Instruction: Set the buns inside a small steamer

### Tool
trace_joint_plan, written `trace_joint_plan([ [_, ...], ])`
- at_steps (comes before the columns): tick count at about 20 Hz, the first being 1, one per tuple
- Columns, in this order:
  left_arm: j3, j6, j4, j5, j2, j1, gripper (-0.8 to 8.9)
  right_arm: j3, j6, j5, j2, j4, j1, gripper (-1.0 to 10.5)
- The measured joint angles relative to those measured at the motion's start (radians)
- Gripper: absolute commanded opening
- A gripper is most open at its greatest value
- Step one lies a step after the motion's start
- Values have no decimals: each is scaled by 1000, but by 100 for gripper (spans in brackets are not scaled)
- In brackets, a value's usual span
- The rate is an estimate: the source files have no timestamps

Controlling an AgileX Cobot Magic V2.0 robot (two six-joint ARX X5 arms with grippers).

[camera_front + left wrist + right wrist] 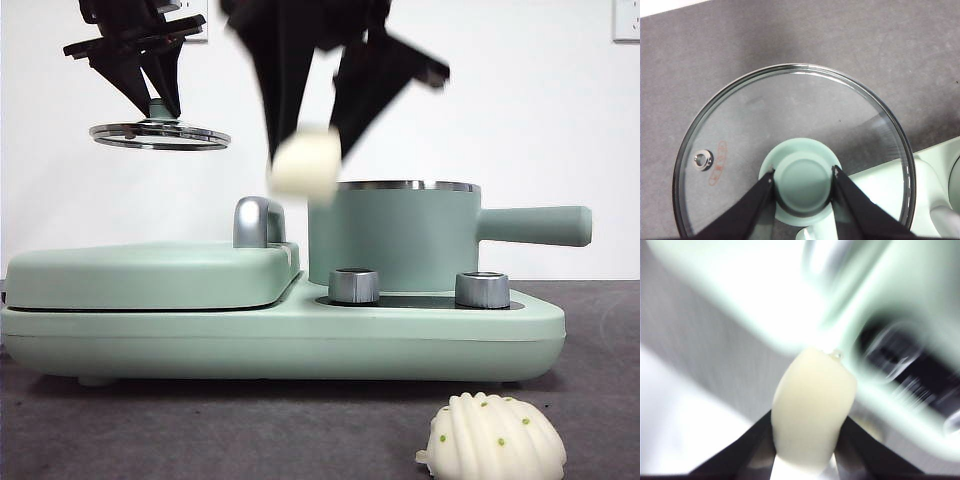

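My right gripper (308, 150) clasps the smooth bun (306, 163) short of the small steamer (405, 238) rim, not yet in. My left gripper (803, 181) grips the lid (790, 145) knob, held well clear of the steamer. The ridged bun (492, 438) still waits on the counter (200, 430).

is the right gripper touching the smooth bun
Touching. The right wrist view shows the right gripper with both jaws pressed against the smooth bun.
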Motion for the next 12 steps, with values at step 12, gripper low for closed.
trace_joint_plan([
  [12, 0, 0, 0, 0, 0, 0, 15, 404, -129, -2, 263, -75, -312, 177],
])
